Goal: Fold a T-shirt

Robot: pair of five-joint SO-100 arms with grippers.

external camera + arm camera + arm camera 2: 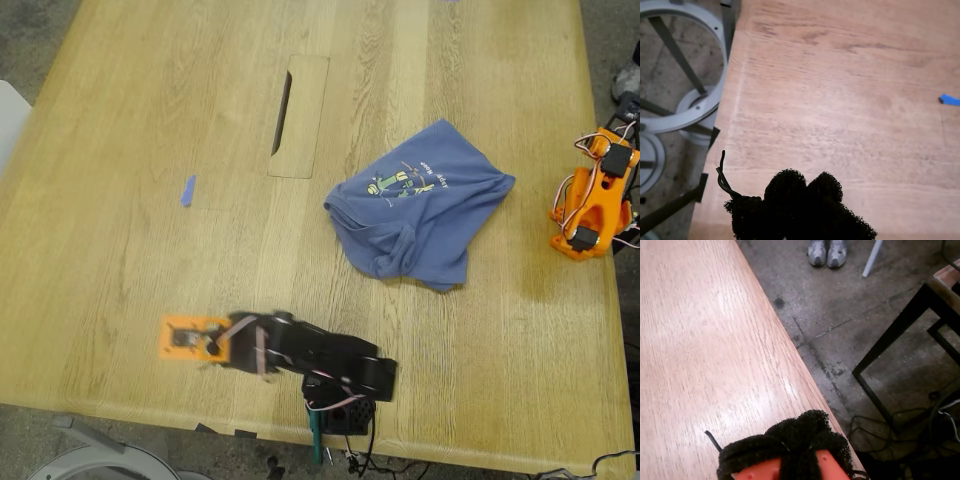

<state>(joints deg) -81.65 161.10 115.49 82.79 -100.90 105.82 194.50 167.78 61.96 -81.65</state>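
The slate-blue T-shirt (420,205) lies crumpled in a heap on the wooden table (130,130), toward the exterior view's right, its green-and-yellow print facing up. Neither wrist view shows it. My first gripper (187,337), orange on a black arm, rests near the table's front edge, well away from the shirt toward the exterior view's lower left. Its black foam pads (785,187) press together with nothing between them. My second gripper (610,145) sits folded at the table's edge on the exterior view's right, a short way from the shirt. Its foam pads (805,432) are closed and empty.
A strip of blue tape (187,190) (949,100) lies on the table. A cable-slot panel (298,115) is set into the table's middle. A grey chair ring (685,110) stands off the front edge. A person's shoes (827,252) and a black frame (890,345) are beyond the table's side edge.
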